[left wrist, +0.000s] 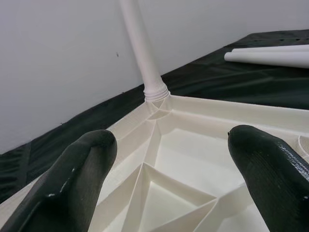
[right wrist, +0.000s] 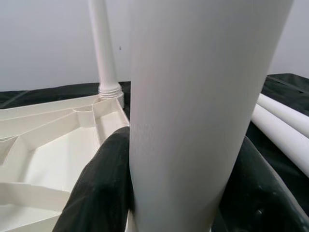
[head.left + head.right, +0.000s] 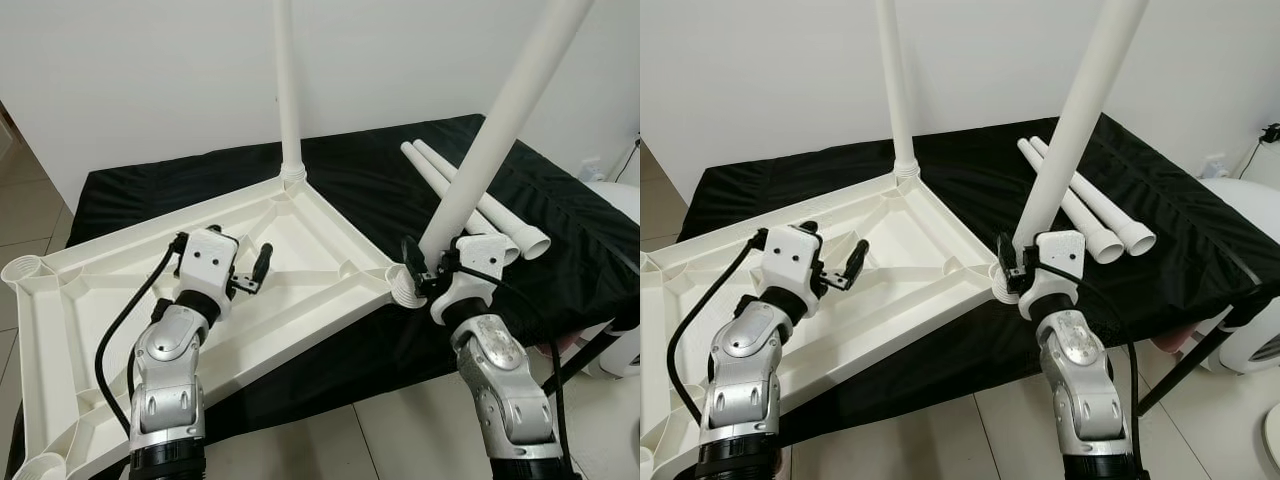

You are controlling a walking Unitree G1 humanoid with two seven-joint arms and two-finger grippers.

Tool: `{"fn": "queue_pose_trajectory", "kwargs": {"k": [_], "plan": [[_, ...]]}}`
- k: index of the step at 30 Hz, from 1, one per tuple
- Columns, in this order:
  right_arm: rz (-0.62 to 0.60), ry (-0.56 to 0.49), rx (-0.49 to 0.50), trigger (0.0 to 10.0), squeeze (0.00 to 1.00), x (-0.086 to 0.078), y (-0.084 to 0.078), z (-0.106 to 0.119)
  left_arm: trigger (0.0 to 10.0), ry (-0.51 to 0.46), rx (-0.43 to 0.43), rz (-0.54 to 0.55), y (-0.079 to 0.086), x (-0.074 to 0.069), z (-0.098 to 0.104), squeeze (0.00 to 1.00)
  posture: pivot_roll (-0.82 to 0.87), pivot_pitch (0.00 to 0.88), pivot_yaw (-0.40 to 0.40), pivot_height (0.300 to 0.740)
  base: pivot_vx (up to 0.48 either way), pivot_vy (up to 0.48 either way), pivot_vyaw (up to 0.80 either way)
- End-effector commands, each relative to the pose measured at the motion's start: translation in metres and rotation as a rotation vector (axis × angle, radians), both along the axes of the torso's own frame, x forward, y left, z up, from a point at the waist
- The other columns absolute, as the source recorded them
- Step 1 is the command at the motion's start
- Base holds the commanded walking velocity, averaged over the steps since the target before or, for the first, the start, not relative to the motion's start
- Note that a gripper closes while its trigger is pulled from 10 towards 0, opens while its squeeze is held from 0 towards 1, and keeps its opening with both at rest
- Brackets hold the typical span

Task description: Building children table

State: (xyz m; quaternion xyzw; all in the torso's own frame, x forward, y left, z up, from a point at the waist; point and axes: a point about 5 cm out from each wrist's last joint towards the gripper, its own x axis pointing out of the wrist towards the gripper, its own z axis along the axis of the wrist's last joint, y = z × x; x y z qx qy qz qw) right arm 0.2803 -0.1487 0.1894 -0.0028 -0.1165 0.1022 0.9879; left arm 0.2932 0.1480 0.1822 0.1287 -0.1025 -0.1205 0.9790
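- Tabletop of white ribbed plastic lies upside down on the black-draped bench, its near end overhanging the bench's front edge.
- One white plastic tube leg stands upright in the tabletop's far corner socket.
- Right hand is clamped around a second white tube leg, tilted, its foot at the tabletop's right corner socket.
- Left hand hovers over the tabletop's ribbed middle, fingers spread, holding nothing.
- Two spare white tube legs lie side by side on the bench, beyond the tabletop's right corner.
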Motion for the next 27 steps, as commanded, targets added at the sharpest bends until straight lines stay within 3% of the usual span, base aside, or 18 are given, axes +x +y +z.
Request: {"fn": "queue_pose_trajectory", "kwargs": {"k": [1, 14, 18, 21, 27], "plan": [[0.047, -0.021, 0.007, 10.0, 0.0, -0.004, 0.007, 0.003, 10.0, -0.076, -0.122, 0.348, 0.011, -0.005, -0.001, 0.0, -0.09, 0.018, 0.061, 0.74, 0.0, 0.0, 0.0], [0.082, -0.004, -0.007, 10.0, 0.0, -0.008, 0.012, -0.003, 10.0, -0.041, -0.112, 0.334, 0.011, -0.01, -0.011, 0.0, -0.08, 0.022, 0.057, 0.74, 0.0, 0.0, 0.0], [0.077, -0.004, -0.006, 10.0, 0.0, -0.008, 0.01, -0.004, 10.0, -0.01, -0.105, 0.333, 0.014, -0.014, -0.021, 0.0, -0.09, 0.022, 0.061, 0.74, 0.0, 0.0, 0.0], [0.066, -0.018, -0.006, 10.0, 0.0, -0.007, 0.006, -0.003, 10.0, 0.036, -0.06, 0.327, 0.021, -0.019, -0.042, 0.0, -0.09, 0.022, 0.065, 0.74, 0.0, 0.0, 0.0], [0.058, -0.029, -0.009, 10.0, 0.0, -0.005, 0.003, -0.001, 10.0, 0.06, -0.05, 0.31, 0.023, -0.021, -0.048, 0.0, -0.09, 0.027, 0.068, 0.74, 0.0, 0.0, 0.0]]}}
